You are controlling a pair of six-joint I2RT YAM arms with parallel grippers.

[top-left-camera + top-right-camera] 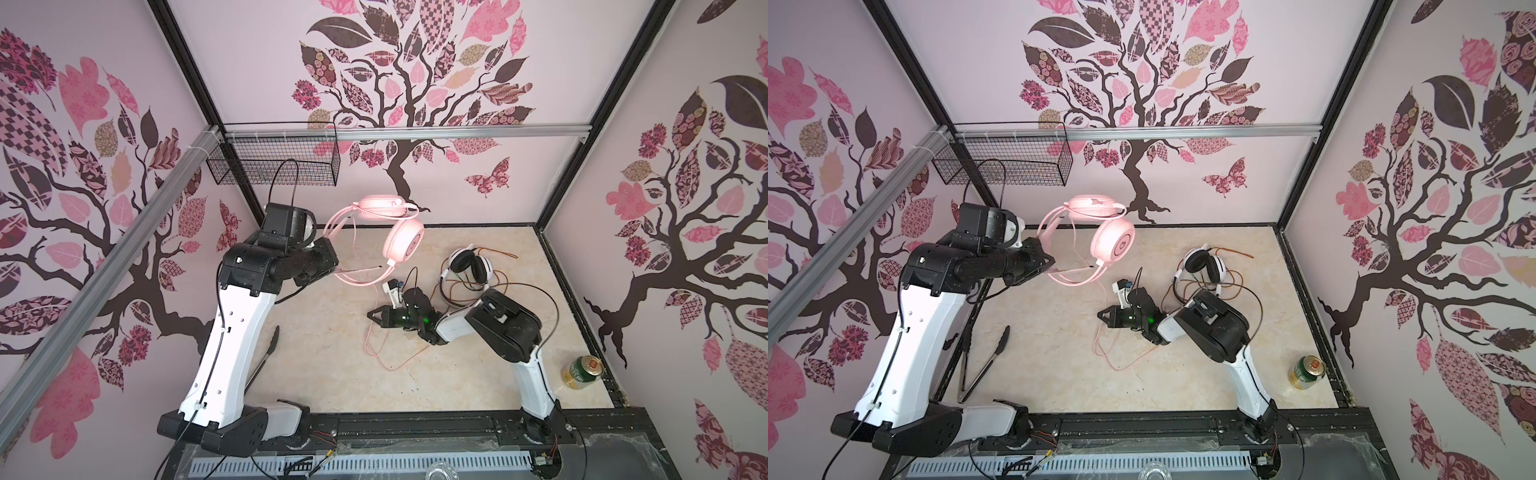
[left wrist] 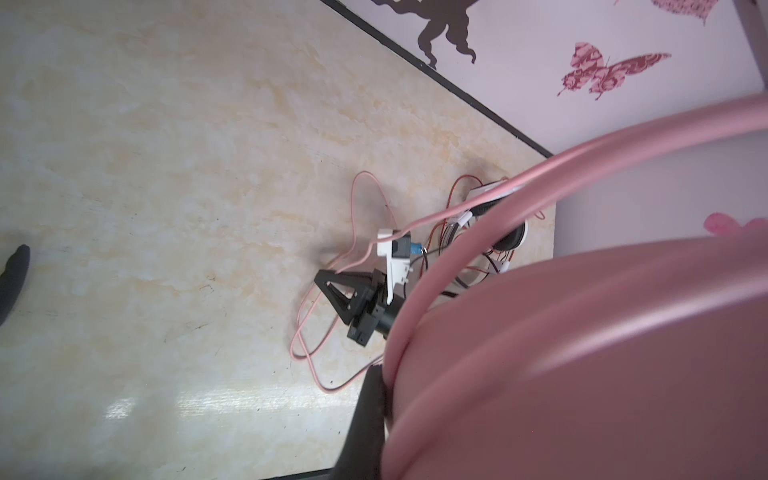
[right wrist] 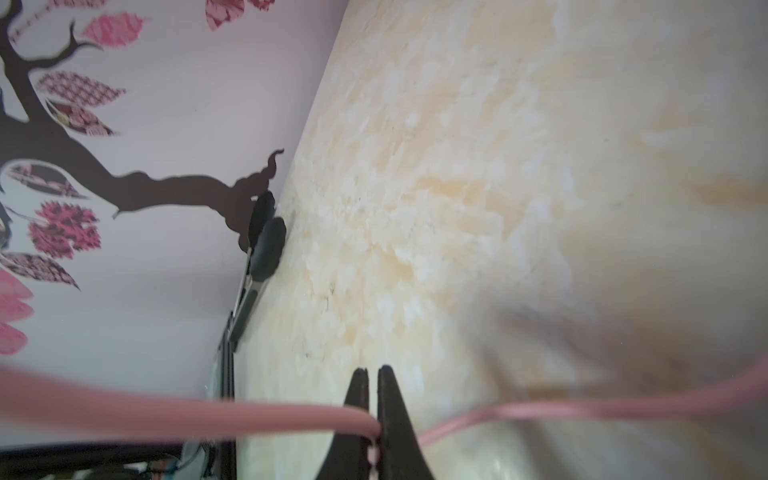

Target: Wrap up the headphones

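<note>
Far left, above the marbled beige tabletop [image 1: 332, 374], your left gripper [image 1: 1048, 262] is clamped on the thin double headband of the pale pink over-ear headset [image 1: 402, 243]. It holds the headset in the air with both ear cups out to the right of the jaws. The left wrist view shows only one black finger against the band, yet the grip reads as closed.

Expect this headset to be light but awkward. The hard, glossy cups carry the weight and will likely swing on the springy band. The band is the sound place to hold, because the smooth cups would probably slip.

Moving right, the pink cable [image 3: 249, 419] drops from the upper ear cup to the table and lies in loose loops near the middle. It looks thin, soft and limp, so it should follow any pull and may snag on itself. Your right gripper [image 1: 370, 314] sits low over the table with its tips pointing left and its jaws pressed together on that cable. In the right wrist view the cord is pinched a little back from the tips, and slack trails to either side.

Further right, the white-and-black headset [image 1: 469, 266] with black earpads rests on the table, apart from both grippers. Its orange-red cable [image 1: 498, 251] sprawls around it in tangled loops.
</note>
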